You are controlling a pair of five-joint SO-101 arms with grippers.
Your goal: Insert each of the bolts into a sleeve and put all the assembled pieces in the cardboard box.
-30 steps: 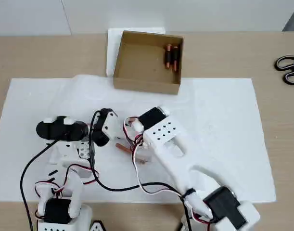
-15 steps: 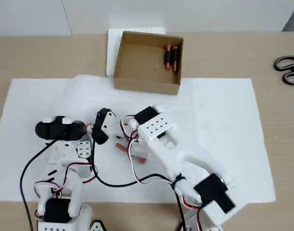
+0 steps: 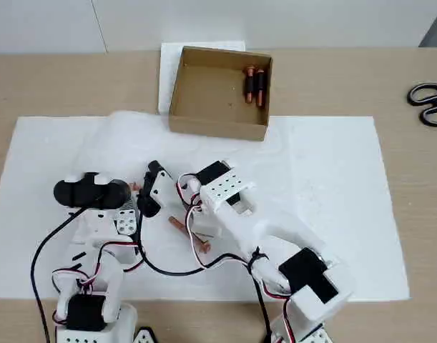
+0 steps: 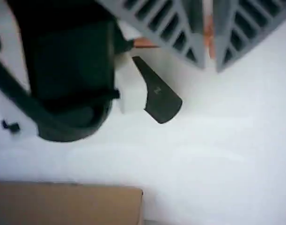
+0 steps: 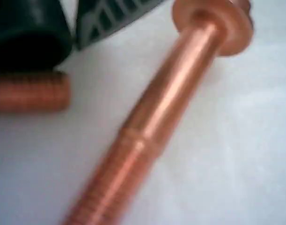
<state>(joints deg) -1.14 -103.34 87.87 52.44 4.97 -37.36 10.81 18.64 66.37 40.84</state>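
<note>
On the wooden table [image 3: 32, 78] a big white sheet [image 3: 332, 179] is spread out, and both my arms lean over it from its near edge. My right arm [image 3: 272, 239] starts at the near right corner and leans toward the middle. My right gripper [image 5: 73, 42] hangs very low over the sheet, and I cannot tell if it is open or closed. My left arm [image 3: 96, 229] stands by the near left corner. My left gripper [image 4: 210, 69] points toward the far edge, and I cannot tell if it is open or closed either.

The cardboard box [image 3: 217, 127] sits across the sheet's far edge, about in the middle. A pair of scissors [image 3: 429, 102] lies by the table's right edge, well off the sheet.

Two assembled pieces [image 3: 255, 86] lie side by side in the box, along its right wall. Their long way runs from the near wall to the far wall.

Two loose bolts lie flat on the sheet under my right arm. The first bolt [image 3: 179, 223] slants, one end toward the sheet's far left corner and the other toward its near right corner. The second bolt [image 3: 202, 247] peeks out just beside the wires. Up close, one has a round flat head, a smooth neck, then thread. The other's threaded tip points at its side, not touching.
</note>
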